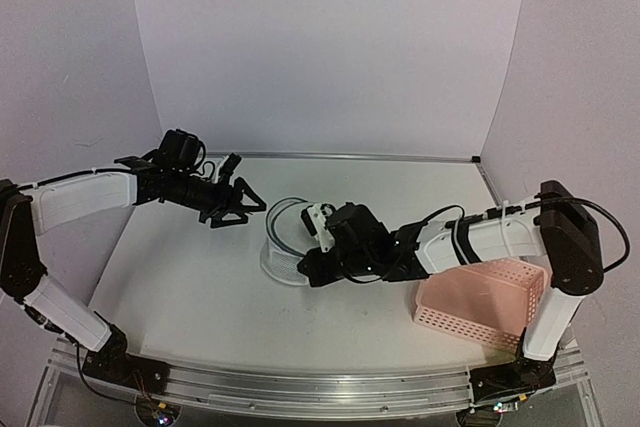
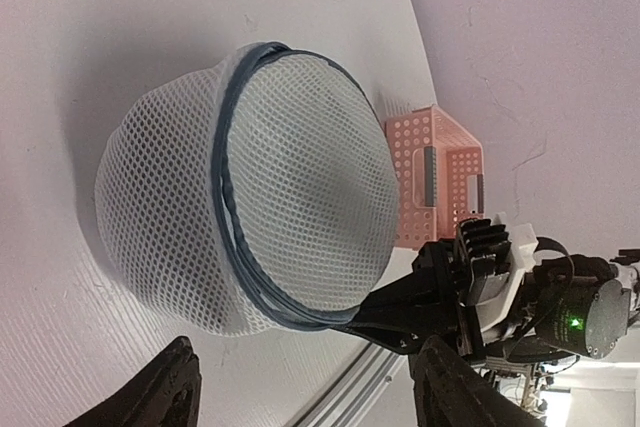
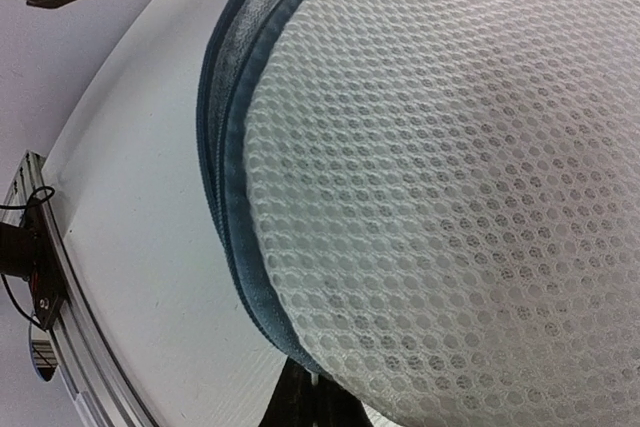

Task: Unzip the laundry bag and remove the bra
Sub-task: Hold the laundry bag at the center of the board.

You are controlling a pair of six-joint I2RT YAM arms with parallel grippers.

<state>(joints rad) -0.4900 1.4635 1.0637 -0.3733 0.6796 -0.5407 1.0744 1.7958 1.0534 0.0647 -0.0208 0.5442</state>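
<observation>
Laundry bag [image 2: 260, 197] upright, axis seemingly vertical

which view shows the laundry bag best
Left wrist: the whole bag shows, mesh and dark zipper rim. The right wrist view shows only a close-up patch of mesh and rim; the top view shows it small and partly covered.

Layout of the table [image 1: 190, 287]. The bag [image 1: 280, 242] stands at centre. The left gripper [image 1: 240, 211] lies to its left and slightly behind, apart from it. The right gripper [image 1: 308, 269] touches the bag's right, near rim. The basket [image 1: 480, 302] sits at the right near corner, under the right arm, well apart from the bag.
</observation>
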